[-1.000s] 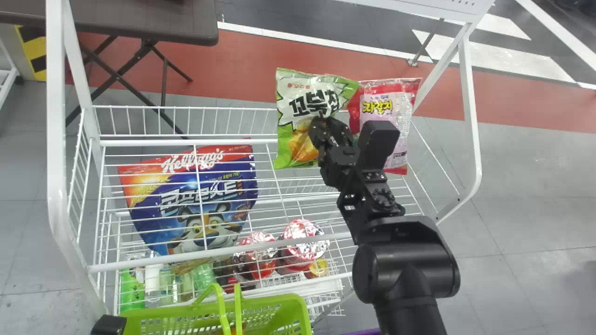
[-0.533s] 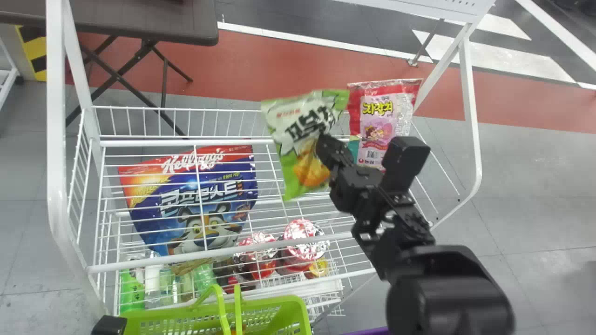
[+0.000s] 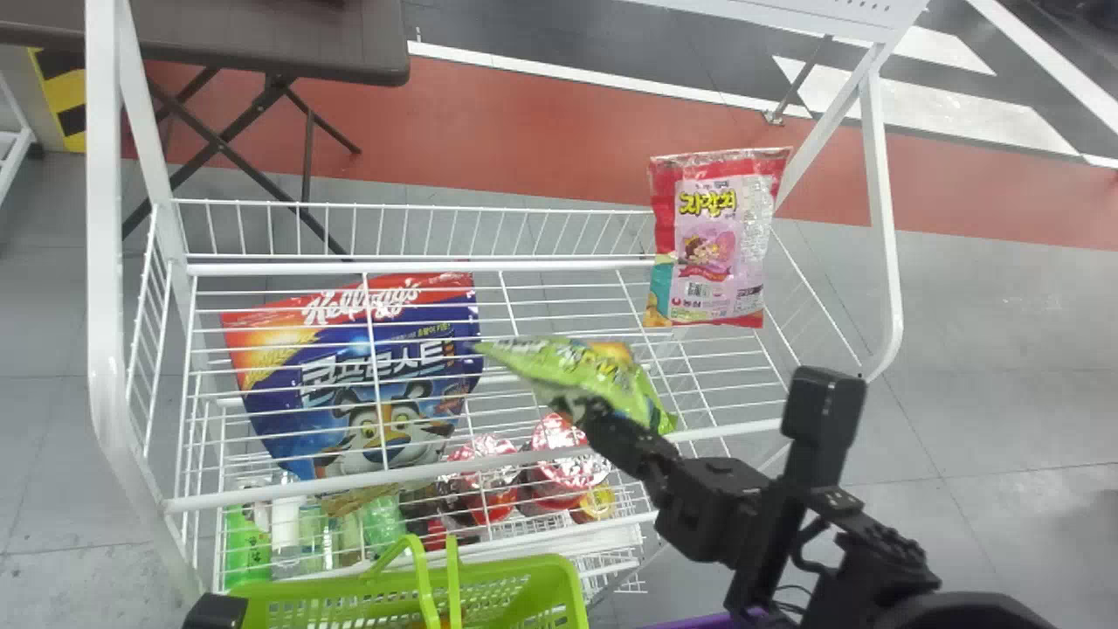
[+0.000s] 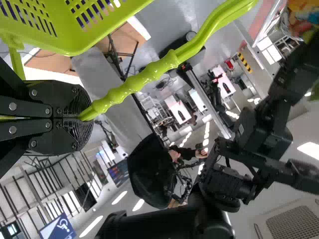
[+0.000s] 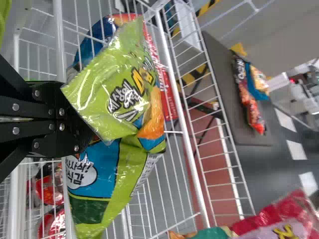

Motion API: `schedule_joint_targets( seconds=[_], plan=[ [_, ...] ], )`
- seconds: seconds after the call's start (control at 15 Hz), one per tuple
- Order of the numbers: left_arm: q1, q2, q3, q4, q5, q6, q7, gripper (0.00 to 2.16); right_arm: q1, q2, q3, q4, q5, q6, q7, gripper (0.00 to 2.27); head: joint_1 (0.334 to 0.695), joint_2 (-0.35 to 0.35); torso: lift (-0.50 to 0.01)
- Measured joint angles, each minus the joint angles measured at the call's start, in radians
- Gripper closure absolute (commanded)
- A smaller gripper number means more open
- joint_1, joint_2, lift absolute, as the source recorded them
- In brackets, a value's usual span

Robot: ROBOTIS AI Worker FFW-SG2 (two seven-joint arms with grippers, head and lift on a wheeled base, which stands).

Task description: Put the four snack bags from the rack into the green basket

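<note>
My right gripper [image 3: 590, 415] hangs above the front of the white rack [image 3: 410, 265], shut on a green snack bag [image 3: 603, 371], which is tilted nearly flat. In the right wrist view the right gripper [image 5: 85, 133] pinches the edge of the green bag [image 5: 114, 89]. A pink and red snack bag [image 3: 716, 245] stands at the rack's back right. The green basket [image 3: 524, 577] is at the bottom edge, with my left gripper [image 3: 214, 611] at its left. In the left wrist view the left gripper [image 4: 82, 117] is shut on the basket's handle [image 4: 149, 74].
A large blue cereal bag [image 3: 376, 376] shows at the rack's left. Beneath the wire shelf are red-lidded cups [image 3: 568, 454] and bottles [image 3: 249, 542]. White posts [image 3: 106, 218] frame the rack's sides. Behind it, a dark folding table [image 3: 262, 39] stands at the left.
The green bag has come away from beside the pink bag, forward and lower, tipping over as it moved. My right arm has drawn back toward the front right. The basket is almost unmoved.
</note>
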Motion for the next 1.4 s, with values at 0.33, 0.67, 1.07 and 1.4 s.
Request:
schedule_joint_targets(
  seconds=[0.33, 0.67, 1.07, 1.4],
  plan=[
    [0.004, -0.001, -0.008, 0.000, -0.001, 0.000, 0.011, 2.12, 0.075, 0.008, -0.082, -0.081, -0.140, 0.086, 0.068, 2.15, 0.695, -0.350, -0.006],
    [0.005, -0.003, -0.009, -0.001, -0.002, 0.000, 0.024, 2.12, 0.120, 0.021, -0.245, -0.187, -0.305, 0.332, 0.173, 2.15, 0.695, -0.350, -0.006],
    [0.000, -0.005, -0.016, 0.001, -0.003, 0.000, 0.027, 2.12, 0.128, 0.021, -0.416, -0.208, -0.436, 0.669, 0.223, 2.16, 0.695, -0.350, -0.006],
    [-0.003, -0.005, -0.015, 0.000, -0.002, 0.000, 0.027, 2.12, 0.125, 0.021, -0.352, -0.076, -0.339, 0.679, 0.220, 2.16, 0.695, -0.350, -0.006]
  ],
)
